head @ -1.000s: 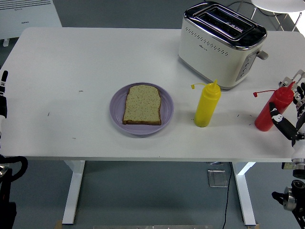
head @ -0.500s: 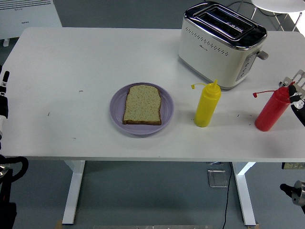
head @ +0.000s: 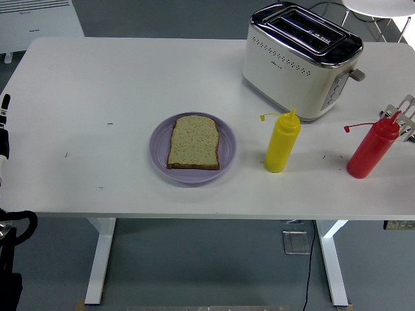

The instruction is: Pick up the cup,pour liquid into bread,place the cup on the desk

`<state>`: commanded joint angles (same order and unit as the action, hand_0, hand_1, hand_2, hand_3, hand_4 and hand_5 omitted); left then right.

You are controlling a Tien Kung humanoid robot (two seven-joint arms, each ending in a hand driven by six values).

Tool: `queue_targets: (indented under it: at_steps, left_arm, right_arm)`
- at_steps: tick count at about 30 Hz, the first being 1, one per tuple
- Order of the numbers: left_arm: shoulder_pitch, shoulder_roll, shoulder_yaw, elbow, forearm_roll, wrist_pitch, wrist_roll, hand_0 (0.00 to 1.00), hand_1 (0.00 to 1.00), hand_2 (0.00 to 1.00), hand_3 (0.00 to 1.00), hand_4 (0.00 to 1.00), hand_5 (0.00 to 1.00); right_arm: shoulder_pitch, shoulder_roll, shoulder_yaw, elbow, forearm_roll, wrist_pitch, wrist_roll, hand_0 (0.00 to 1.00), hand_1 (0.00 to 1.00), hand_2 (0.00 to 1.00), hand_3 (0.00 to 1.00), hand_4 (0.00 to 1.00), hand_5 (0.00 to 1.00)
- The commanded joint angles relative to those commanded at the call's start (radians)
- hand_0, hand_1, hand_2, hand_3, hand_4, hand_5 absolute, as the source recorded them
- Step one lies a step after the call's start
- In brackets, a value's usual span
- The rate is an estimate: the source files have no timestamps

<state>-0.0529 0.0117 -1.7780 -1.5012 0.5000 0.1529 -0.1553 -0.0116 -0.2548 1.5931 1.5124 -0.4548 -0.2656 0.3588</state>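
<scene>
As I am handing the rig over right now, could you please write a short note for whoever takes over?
Left robot hand: only a sliver shows at the table's left edge, far from everything.
Right robot hand: out of view.
Things: no cup is visible. A red squeeze bottle and a yellow squeeze bottle stand upright and unheld, to the right of the purple plate that carries the bread slice.
Done: the pour and set-down of the red bottle, it seems, though the bread looks bare.
Left: nothing more.
</scene>
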Motion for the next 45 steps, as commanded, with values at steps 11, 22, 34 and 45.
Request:
queue_targets:
  at_steps: [11,22,34,45]
  left_arm:
    - [-0.001,-0.001,0.000,0.000,0.000,0.000,0.000,0.798,0.748,0.743,0.730,0.450,0.998]
    - [-0.001,-0.001,-0.001,0.000,0.001,0.000,0.000,0.798,0.748,0.743,0.729,0.449,0.998]
    - [-0.003,-0.001,-0.001,0.000,0.001,0.000,0.000,0.797,0.748,0.743,0.729,0.449,0.998]
    - [0.000,0.000,0.003,0.000,0.001,0.000,0.000,0.796,0.748,0.743,0.729,0.449,0.998]
  right_arm:
    - [0.001,0.016,0.058,-0.104,0.217,0.157,-0.063,0.802,0.699,0.733,0.759,0.624,0.527]
    - [0.003,0.028,0.070,-0.144,0.225,0.183,-0.077,0.792,0.690,0.723,0.742,0.609,0.549]
    - [0.004,0.028,0.075,-0.142,0.224,0.189,-0.072,0.789,0.687,0.719,0.737,0.599,0.548]
    - [0.003,0.029,0.075,-0.140,0.222,0.198,-0.069,0.786,0.686,0.717,0.735,0.597,0.554]
